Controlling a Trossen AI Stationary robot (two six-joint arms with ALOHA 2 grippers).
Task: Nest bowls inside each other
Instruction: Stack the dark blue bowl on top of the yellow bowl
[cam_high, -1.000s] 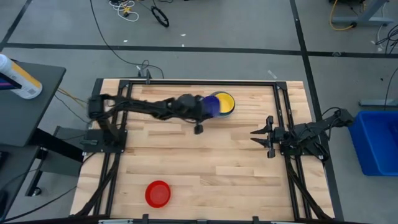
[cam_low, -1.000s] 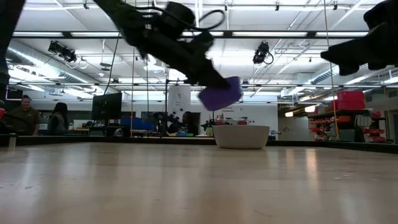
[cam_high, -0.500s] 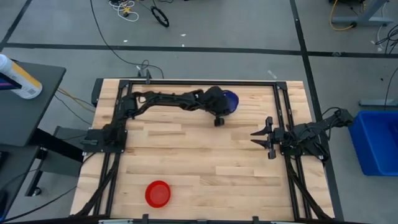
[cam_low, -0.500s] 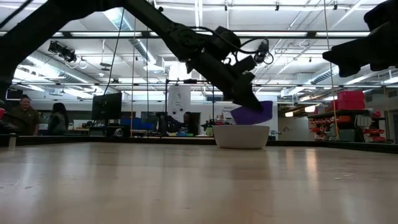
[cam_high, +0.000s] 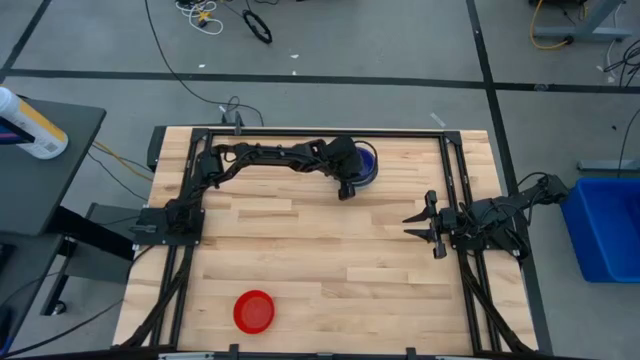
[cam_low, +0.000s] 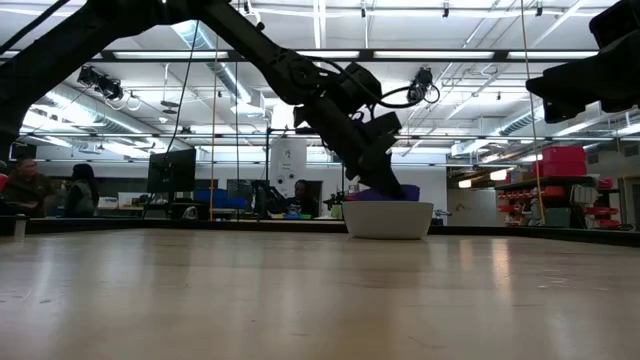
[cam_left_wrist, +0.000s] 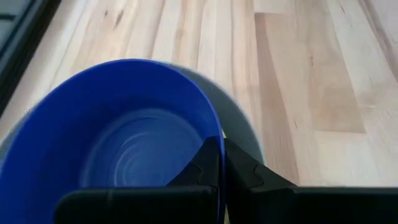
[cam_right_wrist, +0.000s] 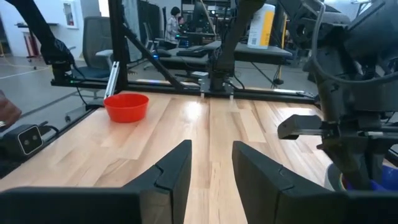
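A dark blue bowl (cam_left_wrist: 118, 143) sits level at the far middle of the table, lowered into a grey bowl (cam_low: 388, 220) whose rim (cam_left_wrist: 242, 127) shows around it. A thin yellow sliver (cam_left_wrist: 222, 133) shows between them. My left gripper (cam_left_wrist: 221, 144) is shut on the blue bowl (cam_high: 366, 163), reaching in from the table's left. A red bowl (cam_high: 254, 312) rests on its base near the front left. My right gripper (cam_high: 420, 222) hovers open at the table's right side, touching nothing. My left gripper pinches the dark blue bowl's rim (cam_left_wrist: 214, 127) on its near side, one finger inside the bowl and one outside. The fingers slant downward from the table's left. The bowl is level, its lower part down in the grey bowl and its rim (cam_low: 385, 194) just above the grey rim.
Bare wooden tabletop (cam_high: 330, 260) lies between the stack and the red bowl (cam_right_wrist: 126, 106). Black frame rails (cam_high: 190, 240) run along the table's left and right sides. A blue bin (cam_high: 605, 225) stands off the table at the right.
My left gripper has gone toward the table's right edge and down, still shut on the dark blue bowl. The bowl, earlier tilted and clear above the table, now sits level in the stack and covers the yellow bowl that showed before.
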